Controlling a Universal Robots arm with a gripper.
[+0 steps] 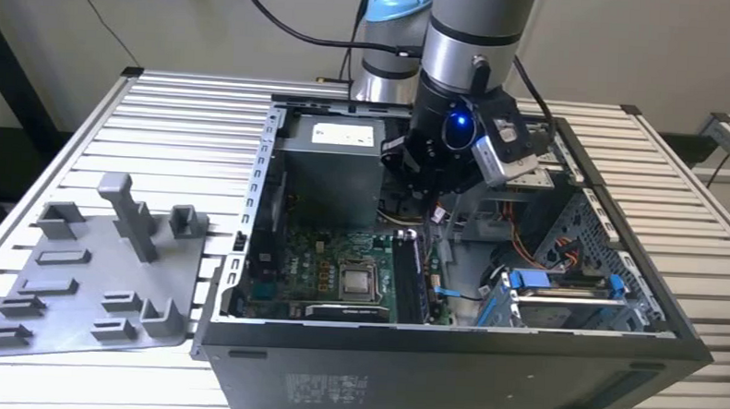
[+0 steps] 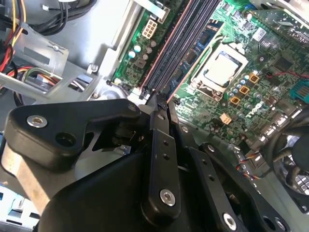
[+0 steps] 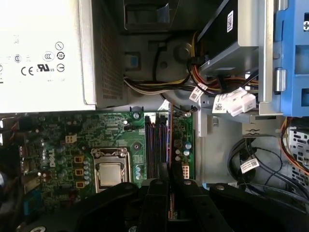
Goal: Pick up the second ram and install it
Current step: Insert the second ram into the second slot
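- Presently, step in hand: the install stage is judged to be under way, with the pick-up already done. Seating would call for the board to be kept square to its slot and pressed straight down.
- Table (image 1: 662,162): slatted metal; the other items are carried on it.
- Computer case (image 1: 456,375): laid on its side and opened. A power supply (image 1: 330,157), a motherboard (image 3: 58,140), bundled cables and a blue drive cage (image 1: 546,282) are held inside.
- Arm (image 1: 471,34): reached down into the case from the far side, beside the power supply.
- Fixture plate (image 1: 77,303): grey, set at the exterior view's left of the case. Only its own blocks and posts are seen on it.
- Gripper (image 3: 169,176): fingers drawn narrowly together, placed at the end of the memory slots (image 3: 155,145). Something is most likely pinched between them.
- Processor socket (image 3: 110,172): seated on the motherboard, just beside the slots.
- The second ram (image 3: 170,140): taken to be the thin strip seen edge-on in the slot bank, in line with the fingertips. How fully it is seated cannot be told.
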